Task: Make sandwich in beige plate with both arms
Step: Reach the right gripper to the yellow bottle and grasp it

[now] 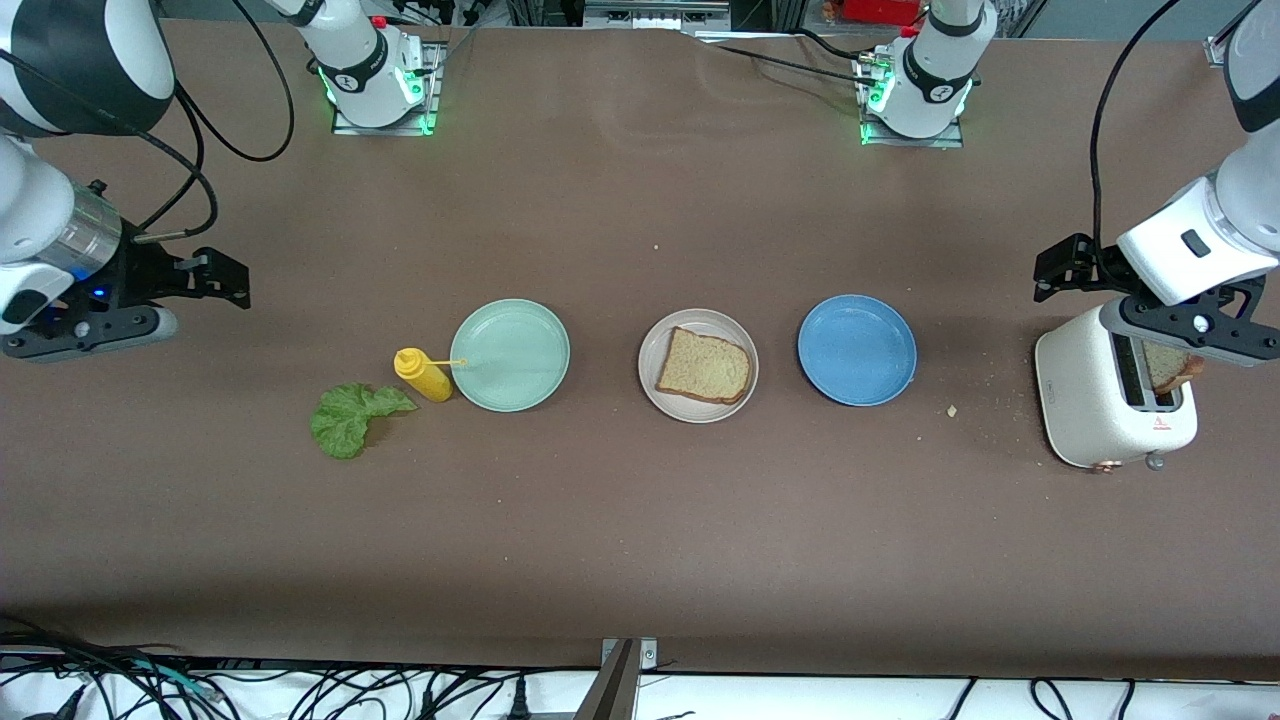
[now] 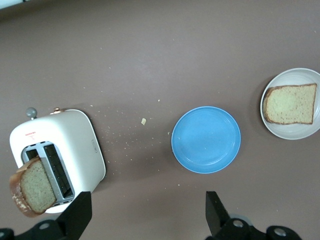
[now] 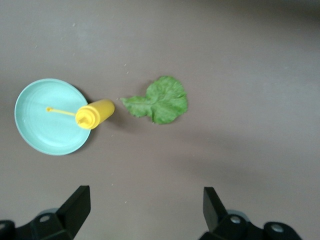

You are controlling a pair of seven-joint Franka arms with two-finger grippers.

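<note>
The beige plate (image 1: pixel 652 340) (image 2: pixel 290 131) sits mid-table with one slice of tan bread (image 1: pixel 704 366) (image 2: pixel 291 103) lying flat on it. A second slice (image 1: pixel 1172 368) (image 2: pixel 34 187) sticks up out of the white toaster (image 1: pixel 1090 400) (image 2: pixel 60 145) at the left arm's end. A ruffled green lettuce leaf (image 1: pixel 345 418) (image 3: pixel 160 100) lies on the table toward the right arm's end. My left gripper (image 1: pixel 1062 268) (image 2: pixel 149 210) hangs open and empty over the table beside the toaster. My right gripper (image 1: pixel 225 280) (image 3: pixel 145 205) hangs open and empty over bare table at its own end.
A mint-green plate (image 1: pixel 510 355) (image 3: pixel 45 130) stands beside the beige plate, with a yellow mustard bottle (image 1: pixel 423 375) (image 3: pixel 95 113) standing at its rim by the lettuce. A blue plate (image 1: pixel 857 350) (image 2: pixel 206 140) sits between the beige plate and the toaster. Crumbs dot the table near the toaster.
</note>
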